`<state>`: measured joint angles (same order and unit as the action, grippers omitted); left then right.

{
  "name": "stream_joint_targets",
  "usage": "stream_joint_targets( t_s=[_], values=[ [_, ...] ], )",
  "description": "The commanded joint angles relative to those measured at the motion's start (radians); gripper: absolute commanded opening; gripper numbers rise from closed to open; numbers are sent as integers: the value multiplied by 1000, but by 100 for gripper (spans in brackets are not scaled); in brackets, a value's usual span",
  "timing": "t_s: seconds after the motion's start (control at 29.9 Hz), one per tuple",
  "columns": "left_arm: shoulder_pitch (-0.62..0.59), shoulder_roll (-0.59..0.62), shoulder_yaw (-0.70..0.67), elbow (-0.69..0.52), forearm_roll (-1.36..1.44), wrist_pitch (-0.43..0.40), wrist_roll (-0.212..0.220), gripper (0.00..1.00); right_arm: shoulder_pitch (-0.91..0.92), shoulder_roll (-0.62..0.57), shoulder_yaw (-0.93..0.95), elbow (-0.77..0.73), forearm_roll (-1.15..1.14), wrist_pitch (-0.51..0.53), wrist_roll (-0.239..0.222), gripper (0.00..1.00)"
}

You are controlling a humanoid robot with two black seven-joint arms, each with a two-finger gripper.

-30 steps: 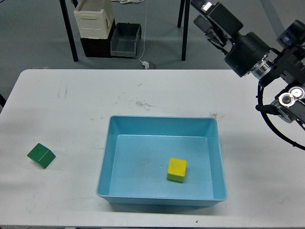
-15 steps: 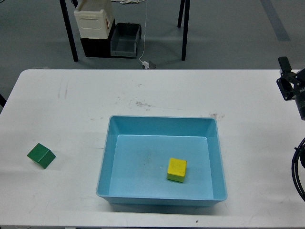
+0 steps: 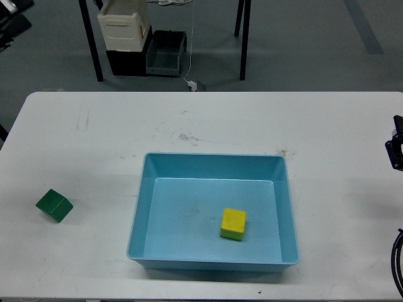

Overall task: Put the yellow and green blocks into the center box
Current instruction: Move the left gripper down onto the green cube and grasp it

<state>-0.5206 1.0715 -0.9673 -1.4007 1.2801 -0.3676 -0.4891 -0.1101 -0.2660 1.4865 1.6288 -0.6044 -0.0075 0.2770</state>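
Note:
The blue centre box (image 3: 141, 207) stands on the white table. A yellow block (image 3: 233, 224) lies inside it, right of the middle of its floor. A green block (image 3: 54, 205) lies tilted on the table, well left of the box. Only a small black piece of my right arm (image 3: 397, 151) shows at the right edge, far from both blocks. A dark part (image 3: 12, 22) shows in the top left corner, probably my left arm; no fingers can be made out. Neither gripper holds a block.
The white table (image 3: 208, 119) ends at its far edge near the top of the view. Beyond it on the floor stand table legs (image 3: 91, 44), a cream and black bin stack (image 3: 124, 38) and a grey bin (image 3: 166, 53). A black cable (image 3: 397, 264) hangs at the lower right.
My right arm has pulled back from above the table's right side to the right edge and is almost out of view. A dark part has appeared in the top left corner. The blocks have not moved.

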Motion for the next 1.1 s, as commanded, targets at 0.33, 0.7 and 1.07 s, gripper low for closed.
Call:
stream_joint_targets(
  t_s=[0.33, 0.7, 1.07],
  values=[
    [-9, 74, 286, -110, 734, -10, 0, 99, -56, 7, 1, 0, 0, 3, 10, 99],
    [-12, 74, 455, -61, 880, -13, 0, 100, -68, 7, -9, -1, 2, 4, 11, 99],
    [-19, 62, 529, 31, 895, -60, 0, 100, -80, 8, -12, 0, 2, 3, 11, 99]
  ],
)
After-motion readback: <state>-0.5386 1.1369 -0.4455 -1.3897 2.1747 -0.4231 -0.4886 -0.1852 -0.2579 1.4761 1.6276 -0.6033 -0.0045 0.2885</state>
